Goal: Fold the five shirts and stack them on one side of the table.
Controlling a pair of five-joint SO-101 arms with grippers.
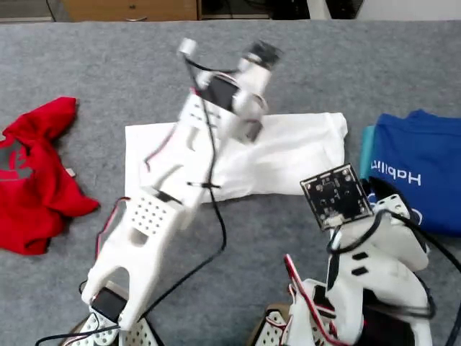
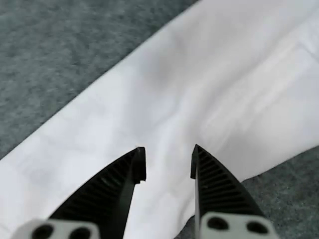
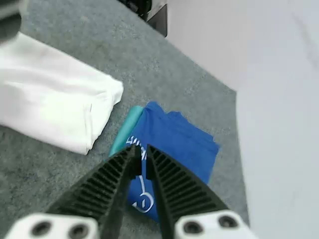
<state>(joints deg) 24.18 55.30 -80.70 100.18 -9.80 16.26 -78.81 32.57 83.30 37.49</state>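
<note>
A white shirt [image 1: 292,155], folded into a long band, lies across the middle of the grey table [image 1: 324,65]. My left gripper [image 2: 168,163] hovers open just above the white shirt [image 2: 199,89], nothing between its fingers; the high view has it [image 1: 250,128] over the band's middle. My right gripper [image 3: 143,150] is shut on nothing, held above a folded blue shirt [image 3: 174,144] that rests on a teal shirt [image 3: 123,132]. The blue shirt [image 1: 418,169] sits at the table's right side. A crumpled red shirt [image 1: 32,173] lies at the far left.
The right arm's base and camera board [image 1: 337,194] stand at the near right, close to the blue stack. Bare grey cloth stretches between the red shirt and the white one. A pale wall [image 3: 259,45] borders the table beyond the blue shirt.
</note>
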